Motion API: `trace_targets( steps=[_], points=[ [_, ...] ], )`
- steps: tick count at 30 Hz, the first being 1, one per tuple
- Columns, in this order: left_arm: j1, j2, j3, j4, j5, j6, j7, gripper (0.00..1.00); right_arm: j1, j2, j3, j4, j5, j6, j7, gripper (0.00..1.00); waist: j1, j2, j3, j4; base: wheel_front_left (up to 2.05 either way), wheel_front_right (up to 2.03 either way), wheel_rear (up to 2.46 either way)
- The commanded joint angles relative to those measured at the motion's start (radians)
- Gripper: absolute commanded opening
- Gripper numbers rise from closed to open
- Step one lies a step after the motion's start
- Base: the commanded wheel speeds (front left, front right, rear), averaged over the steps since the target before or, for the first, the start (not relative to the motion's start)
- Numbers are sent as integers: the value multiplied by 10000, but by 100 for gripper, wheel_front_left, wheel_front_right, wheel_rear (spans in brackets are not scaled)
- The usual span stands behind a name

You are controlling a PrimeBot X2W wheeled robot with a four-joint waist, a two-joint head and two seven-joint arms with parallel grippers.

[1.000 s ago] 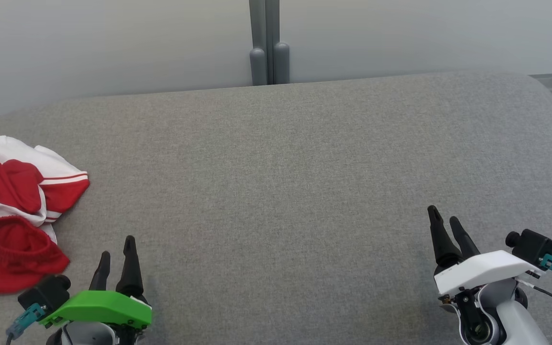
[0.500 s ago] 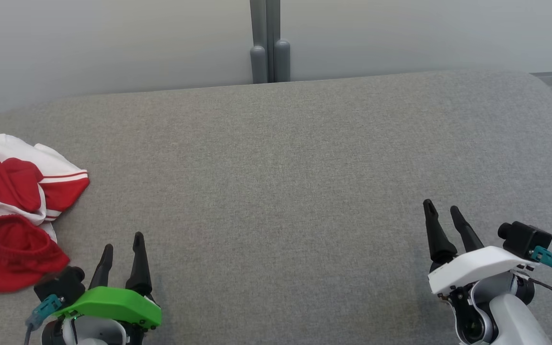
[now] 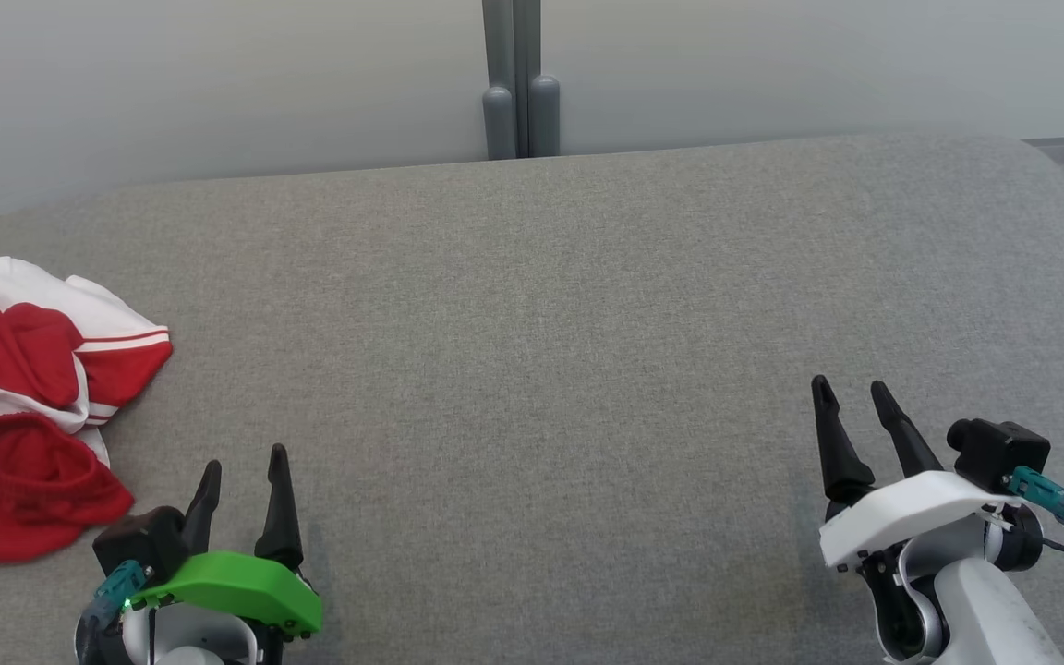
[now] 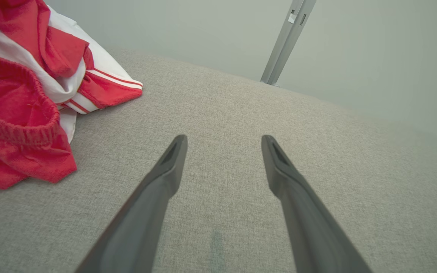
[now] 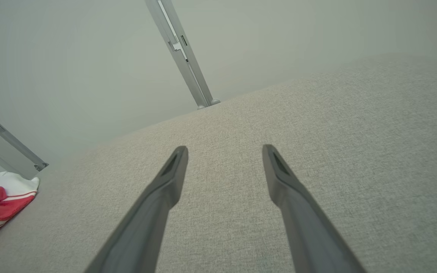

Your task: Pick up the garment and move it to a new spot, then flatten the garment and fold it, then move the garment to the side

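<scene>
Garment (image 3: 24,406) first: a crumpled heap of red and white cloth at the left edge of the bench (image 3: 532,305), near the front corner, partly cut off by the head view's border. I'm reading soft knit, with red panels, white panels and thin red stripes across a white band. The left wrist view gives me more: a gathered elastic waistband (image 4: 13,125) in red, puckered along its rim, and a striped hem lying flat on the bench. From the right wrist view the heap is just a small red-and-white lump far off at the left edge.

The bench is grey woven upholstery, flat and padded, with rounded far corners. Behind it I've got a plain pale wall (image 3: 218,83) and a grey metal post (image 3: 513,83) at the middle of the far edge.

My left gripper (image 3: 245,457), green cover, hovers over the front edge just beside the garment but apart from it, long dark tapered fingers spread and holding nothing. My right gripper (image 3: 849,382), white cover, is near the front right, well apart from the garment, fingers spread wide too, nothing between them.
</scene>
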Motion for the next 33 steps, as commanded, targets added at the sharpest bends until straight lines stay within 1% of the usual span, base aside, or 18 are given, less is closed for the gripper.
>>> trace_targets(
  steps=[1,17,26,33],
  points=[
    [-249,92,-6,-47,286,66,-93,100,-136,-13,-6,-23,-282,2,-103,100,0,0,3,-2,0,0,0],
    [-195,18,64,-239,1477,104,-426,100,-200,49,-71,262,-1615,3,-448,100,0,0,38,14,0,0,0],
    [-207,-28,159,-213,2027,-141,-603,100,-183,64,-35,229,-2319,3,-626,100,0,0,61,38,0,0,0],
    [-168,-40,198,-207,2679,-197,-764,100,-138,86,-41,255,-2958,2,-766,100,0,0,85,29,0,0,0]
  ],
)
